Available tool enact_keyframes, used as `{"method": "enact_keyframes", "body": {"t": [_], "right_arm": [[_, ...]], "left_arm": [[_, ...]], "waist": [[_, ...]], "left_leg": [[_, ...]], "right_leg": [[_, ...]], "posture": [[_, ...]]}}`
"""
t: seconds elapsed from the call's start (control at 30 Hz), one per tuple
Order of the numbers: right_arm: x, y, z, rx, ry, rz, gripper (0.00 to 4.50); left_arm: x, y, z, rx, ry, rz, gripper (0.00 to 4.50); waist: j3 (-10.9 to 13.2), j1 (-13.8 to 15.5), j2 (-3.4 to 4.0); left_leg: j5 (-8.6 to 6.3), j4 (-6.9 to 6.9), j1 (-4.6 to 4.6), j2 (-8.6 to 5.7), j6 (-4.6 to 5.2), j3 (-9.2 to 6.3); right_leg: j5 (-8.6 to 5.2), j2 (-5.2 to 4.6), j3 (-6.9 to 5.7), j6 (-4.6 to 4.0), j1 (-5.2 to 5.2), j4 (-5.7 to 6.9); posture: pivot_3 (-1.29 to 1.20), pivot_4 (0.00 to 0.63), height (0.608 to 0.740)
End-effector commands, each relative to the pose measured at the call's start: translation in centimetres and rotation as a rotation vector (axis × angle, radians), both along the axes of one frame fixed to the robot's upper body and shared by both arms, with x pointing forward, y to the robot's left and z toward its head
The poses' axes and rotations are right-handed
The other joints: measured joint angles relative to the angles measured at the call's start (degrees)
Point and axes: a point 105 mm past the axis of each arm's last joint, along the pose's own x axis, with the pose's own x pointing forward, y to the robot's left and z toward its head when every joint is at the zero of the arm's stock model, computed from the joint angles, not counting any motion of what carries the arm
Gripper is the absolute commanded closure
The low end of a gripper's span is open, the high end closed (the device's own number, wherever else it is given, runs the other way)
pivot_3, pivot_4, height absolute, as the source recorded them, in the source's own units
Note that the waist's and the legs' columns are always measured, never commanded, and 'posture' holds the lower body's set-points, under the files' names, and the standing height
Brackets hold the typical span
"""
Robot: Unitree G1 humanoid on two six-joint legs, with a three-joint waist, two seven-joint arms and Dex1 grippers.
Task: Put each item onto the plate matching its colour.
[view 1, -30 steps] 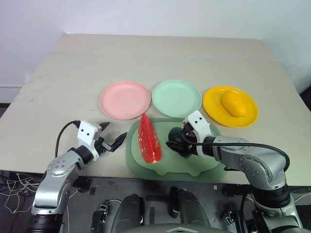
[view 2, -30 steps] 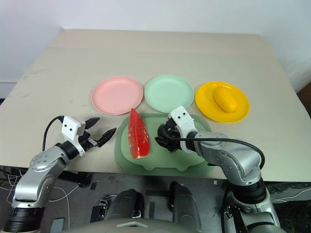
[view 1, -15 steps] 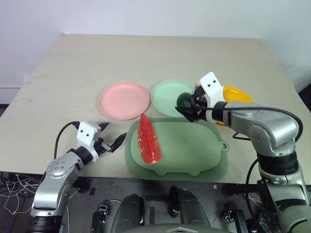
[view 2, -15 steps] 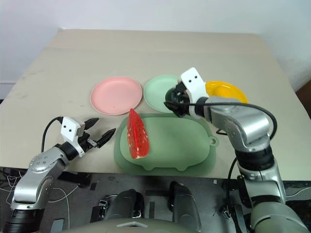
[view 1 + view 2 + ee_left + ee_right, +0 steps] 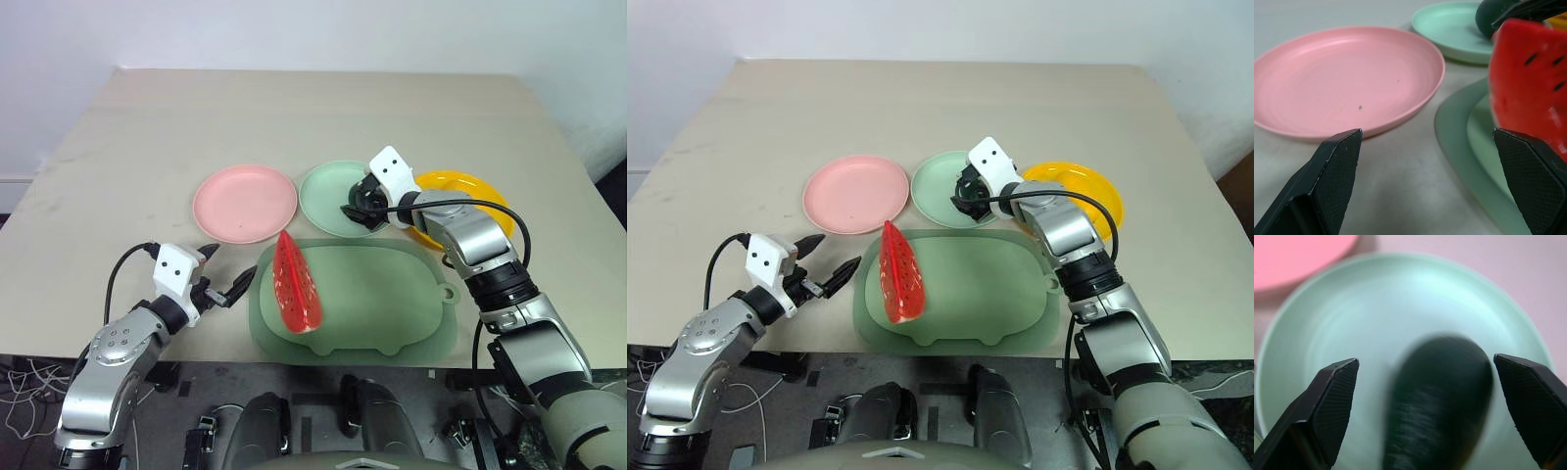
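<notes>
The dark green avocado (image 5: 1440,396) lies blurred over the pale mint green plate (image 5: 328,191), between the spread fingers of my right gripper (image 5: 361,202), which is open above that plate. On the pale green board (image 5: 392,304) the red watermelon wedge (image 5: 296,286) stands on its rind. The pink plate (image 5: 245,203) is bare. My right arm partly covers the yellow-orange plate (image 5: 480,191). My left gripper (image 5: 230,267) is open and holds nothing, low over the table left of the board, pointing toward the pink plate (image 5: 1347,78) and the wedge (image 5: 1528,88).
The three plates stand in a row across the middle of the beige table (image 5: 294,108). The board with its handle loop (image 5: 448,292) lies at the front edge. Bare tabletop stretches behind the plates and to the left.
My right gripper carried the avocado up off the board and back to the mint green plate, then opened. The left gripper has stayed about where it was, still open.
</notes>
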Motion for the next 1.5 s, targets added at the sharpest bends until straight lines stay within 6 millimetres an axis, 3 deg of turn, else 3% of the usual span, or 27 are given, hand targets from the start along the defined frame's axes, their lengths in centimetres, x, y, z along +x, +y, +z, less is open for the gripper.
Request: {"method": "enact_keyframes", "body": {"t": [0.03, 0.13, 0.23, 0.4, 0.63, 0.83, 1.1, 1.13, 1.27, 1.4, 1.5], "right_arm": [[-1.0, -0.8, 4.6, 0.039, -0.203, 0.026, 0.01], [-2.4, -1.3, 5.7, 0.073, -0.255, 0.073, 0.01], [-3.8, -1.7, 6.5, 0.107, -0.282, 0.131, 0.01], [-4.3, -1.6, 5.2, 0.088, -0.255, 0.163, 0.01], [-4.6, -0.9, 3.8, 0.065, -0.243, 0.182, 0.01], [-4.8, -0.8, 4.0, 0.084, -0.26, 0.169, 0.01], [-5.2, -1.2, 4.1, 0.096, -0.28, 0.135, 0.01], [-5.3, -1.3, 4.2, 0.097, -0.282, 0.13, 0.01], [-6.0, -2.2, 4.5, 0.112, -0.283, 0.111, 0.0], [-8.5, -3.1, 4.0, 0.244, -0.129, 0.18, 0.0], [-11.2, -3.8, 2.1, 0.226, 0.01, 0.26, 0.0]], "left_arm": [[-0.9, -1.0, 3.8, -0.07, -0.063, -0.01, 0.0], [-1.8, -3.2, 5.4, -0.094, -0.035, -0.076, 0.0], [-2.4, -5.3, 5.5, -0.035, 0.045, -0.104, 0.0], [-2.4, -7.1, 5.9, -0.123, 0.136, -0.114, 0.0], [-2.3, -9.0, 4.4, -0.123, 0.323, -0.145, 0.0], [-2.5, -9.3, 1.8, -0.047, 0.486, -0.108, 0.0], [-0.7, -9.4, -0.3, -0.017, 0.594, -0.033, 0.0], [-0.5, -9.5, -0.3, -0.006, 0.591, -0.035, 0.0], [0.0, -10.0, 0.4, -0.005, 0.555, -0.056, 1.17], [0.2, -10.0, 1.0, -0.002, 0.526, -0.064, 1.24], [0.8, -10.0, 2.1, -0.022, 0.484, -0.065, 1.25]], "waist": [[0.0, 0.15, 0.0], [0.0, 0.22, -0.01], [0.0, 0.16, -0.02], [0.0, -0.1, -0.02], [0.0, 0.18, -0.03], [0.0, 0.22, -0.03], [0.0, 0.92, -0.03], [0.0, 0.99, -0.03], [0.0, 1.49, -0.03], [0.0, 1.63, -0.03], [0.01, 1.72, -0.04]], "left_leg": [[0.0, 0.0, 0.01, -0.01, 0.0, -0.01], [0.01, 0.02, 0.05, -0.04, -0.01, -0.03], [0.01, 0.02, 0.05, -0.05, -0.01, -0.07], [0.04, 0.02, 0.19, -0.04, -0.07, -0.08], [0.23, 0.02, 0.19, -0.1, -0.42, -0.13], [0.31, 0.02, 0.22, -0.12, -0.55, -0.16], [0.35, 0.02, 0.26, -0.27, -0.62, -0.14], [0.35, 0.01, 0.26, -0.28, -0.63, -0.13], [0.38, 0.01, 0.25, -0.29, -0.67, -0.14], [0.38, 0.02, 0.23, -0.3, -0.67, -0.16], [0.37, 0.02, 0.2, -0.31, -0.66, -0.21]], "right_leg": [[0.0, -0.01, 0.0, 0.0, 0.01, 0.0], [0.0, -0.04, 0.0, 0.01, 0.09, -0.01], [0.01, -0.04, 0.0, 0.01, 0.12, -0.02], [0.01, 0.04, 0.02, 0.01, 0.21, 0.01], [0.01, 0.01, 0.02, 0.0, 0.24, 0.02], [0.0, 0.01, 0.03, -0.01, 0.26, 0.03], [0.0, 0.02, 0.01, -0.01, 0.3, 0.02], [0.0, 0.02, 0.02, -0.01, 0.3, 0.02], [0.0, 0.03, 0.01, -0.02, 0.3, 0.02], [0.0, 0.01, 0.0, -0.02, 0.32, -0.01], [0.0, 0.0, -0.02, -0.02, 0.32, -0.02]], "posture": [[0.0, 0.15, 0.74], [0.0, 0.15, 0.74], [0.0, 0.15, 0.74], [0.0, 0.15, 0.74], [0.0, 0.15, 0.74], [0.0, 0.15, 0.74], [0.0, 0.15, 0.74], [0.0, 0.15, 0.74], [0.0, 0.15, 0.74], [0.0, 0.15, 0.74], [0.0, 0.15, 0.74]]}}
